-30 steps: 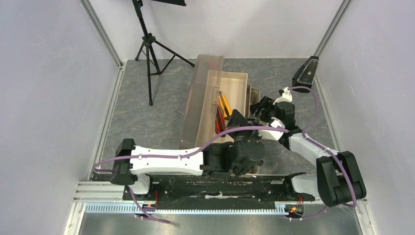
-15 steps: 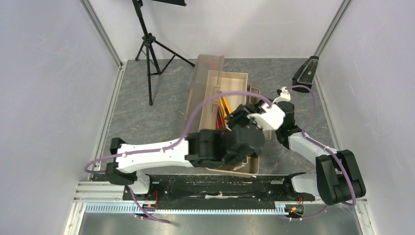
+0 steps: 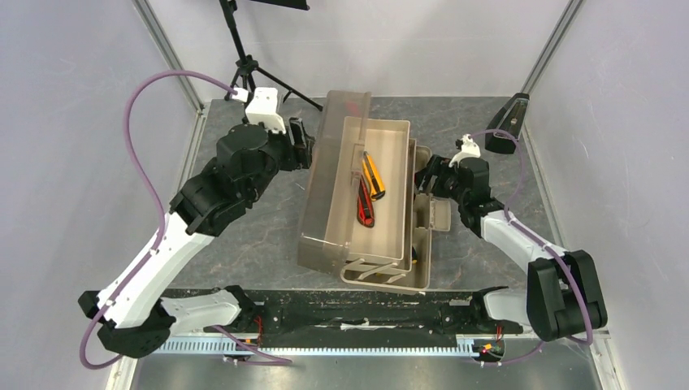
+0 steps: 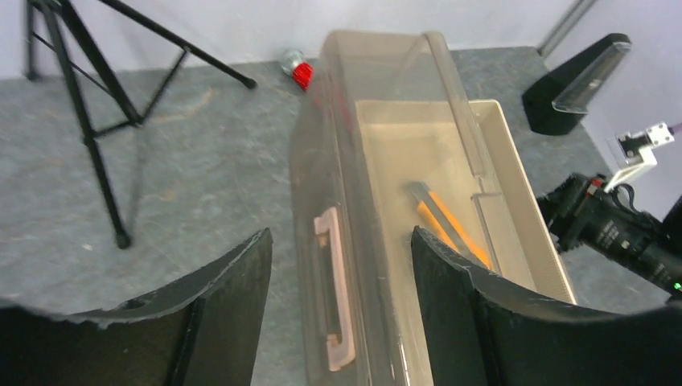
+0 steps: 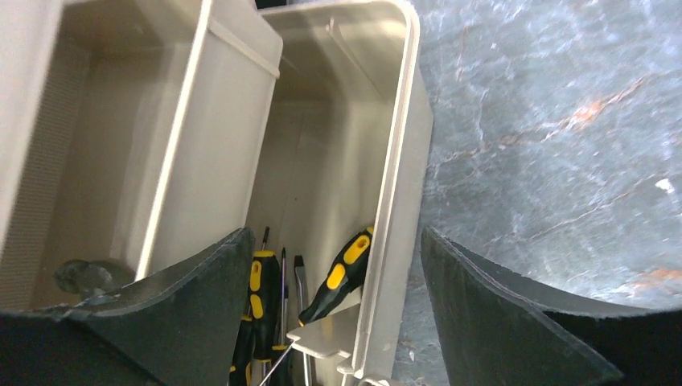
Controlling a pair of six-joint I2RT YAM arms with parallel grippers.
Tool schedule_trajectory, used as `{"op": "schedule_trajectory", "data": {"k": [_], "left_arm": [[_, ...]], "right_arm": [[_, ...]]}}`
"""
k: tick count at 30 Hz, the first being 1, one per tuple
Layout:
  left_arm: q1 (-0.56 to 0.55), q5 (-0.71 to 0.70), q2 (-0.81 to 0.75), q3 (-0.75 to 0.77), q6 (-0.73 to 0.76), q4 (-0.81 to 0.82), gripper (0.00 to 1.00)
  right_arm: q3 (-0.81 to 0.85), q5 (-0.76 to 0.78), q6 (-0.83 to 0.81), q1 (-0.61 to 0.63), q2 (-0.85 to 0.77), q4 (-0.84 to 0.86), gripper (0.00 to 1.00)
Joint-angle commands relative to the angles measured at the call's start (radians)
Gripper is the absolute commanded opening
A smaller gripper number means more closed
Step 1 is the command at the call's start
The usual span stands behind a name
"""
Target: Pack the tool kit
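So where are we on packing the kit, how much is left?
Done: orange utility knife and red utility knife lie in the fold-out tray; screwdrivers sit in the toolbox base. In hand: nothing; left gripper, open, is beside the raised lid; right gripper, open, hovers over the base's right edge. Left: fold the tray in and close the lid. I can't make out the hammer.

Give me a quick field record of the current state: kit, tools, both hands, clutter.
toolbox: open, lid swung out to its left
upper tray: orange utility knife and red utility knife inside
bottom bin: screwdrivers
left hand: open, empty, beside the lid
right hand: open, empty, at the toolbox's right edge
clutter: metronome far right; tripod far left; red cylinder behind the lid
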Motion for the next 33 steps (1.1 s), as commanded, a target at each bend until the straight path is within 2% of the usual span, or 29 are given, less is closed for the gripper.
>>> {"op": "schedule_trajectory", "data": {"k": [1,5,10,13,20,28,30,33], "left_arm": [[0.096,0.293,0.009,-0.129,-0.195,0.097,0.71],[0.14,0.429,0.019,-0.211,-0.269,0.179,0.73],[0.142,0.574,0.059,-0.231,-0.327,0.245,0.73],[0.141,0.66,0.079,-0.235,-0.364,0.294,0.72],[0.131,0.763,0.108,-0.232,-0.42,0.37,0.72],[0.072,0.807,0.17,-0.197,-0.407,0.372,0.72],[0.07,0.788,0.173,-0.199,-0.397,0.355,0.72],[0.07,0.685,0.155,-0.206,-0.36,0.293,0.72]], "right_arm": [[0.123,0.029,-0.075,-0.009,-0.055,-0.055,0.79],[0.158,0.158,-0.108,-0.016,-0.1,-0.132,0.81],[0.123,0.324,-0.104,-0.022,-0.16,-0.183,0.82],[0.084,0.364,-0.083,-0.025,-0.195,-0.181,0.83],[0.054,0.43,-0.083,-0.027,-0.239,-0.192,0.83],[0.062,0.476,-0.101,-0.028,-0.28,-0.219,0.85],[0.068,0.48,-0.113,-0.032,-0.284,-0.224,0.85],[0.078,0.444,-0.128,-0.038,-0.286,-0.228,0.85]]}}
